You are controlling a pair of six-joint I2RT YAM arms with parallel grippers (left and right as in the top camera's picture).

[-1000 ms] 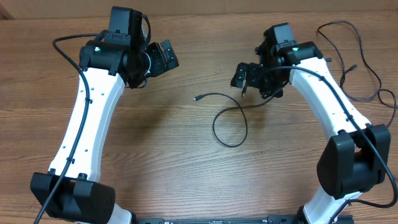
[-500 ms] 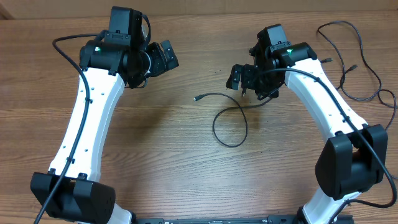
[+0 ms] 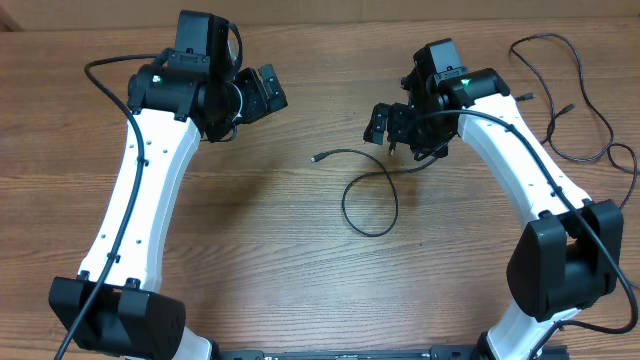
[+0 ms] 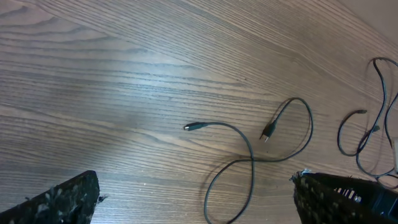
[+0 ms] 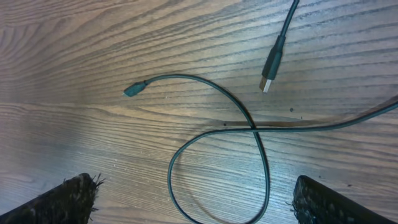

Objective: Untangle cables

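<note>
A short black cable lies mid-table and crosses itself in one loop. Its small plug points left. In the right wrist view the loop lies between my open fingers, with the crossing, the small plug and a USB plug beyond it. My right gripper hovers open over that cable's right end. A longer black cable lies in loose curves at the far right, apart from the short one. My left gripper is open at the upper left, away from both cables. The left wrist view shows the short cable and the longer one.
The table is bare brown wood. The thick black wires of the arms run along the white links. The arm bases stand at the near edge.
My right gripper has shifted slightly to the left over the short cable's end, and is still moving slowly. The left arm and both cables have not moved.
</note>
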